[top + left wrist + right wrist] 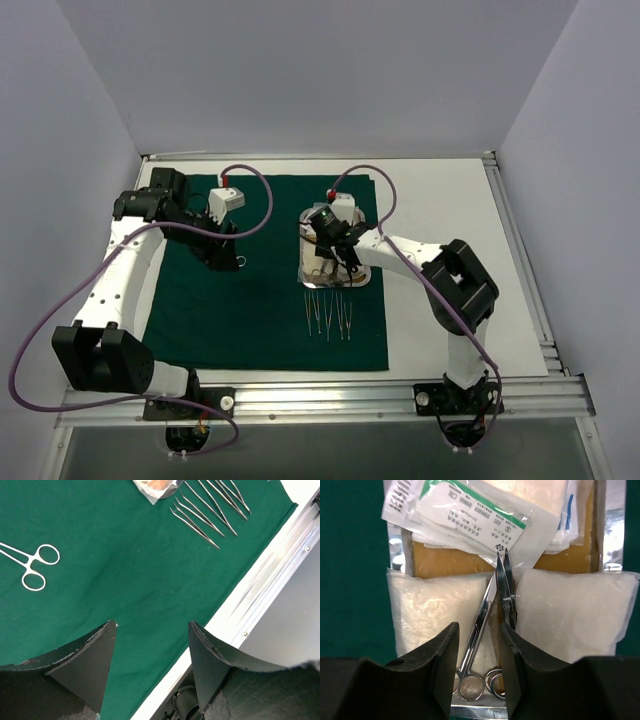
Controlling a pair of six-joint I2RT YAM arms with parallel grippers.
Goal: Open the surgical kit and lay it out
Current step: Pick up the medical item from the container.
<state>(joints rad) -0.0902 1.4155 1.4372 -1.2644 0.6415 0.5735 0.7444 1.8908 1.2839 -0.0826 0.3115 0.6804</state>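
The surgical kit's dark green cloth (260,320) lies spread flat on the table. A steel tray (303,270) stands on its right part, and several thin tweezers (328,315) lie in a row just in front of it. My right gripper (478,627) hangs low over the tray (480,711), open. A silver pair of scissors (482,615) lies between its fingers, untouched, and a second one (507,587) lies by the right finger. White gauze pads (430,610) flank them, with clear packets (465,515) behind. My left gripper (151,624) is open and empty above the cloth, near a clamp (32,565).
The aluminium rail (280,570) of the table's near edge runs just beyond the cloth's border. White tabletop (450,200) shows to the right of the cloth. Grey walls enclose the table on three sides.
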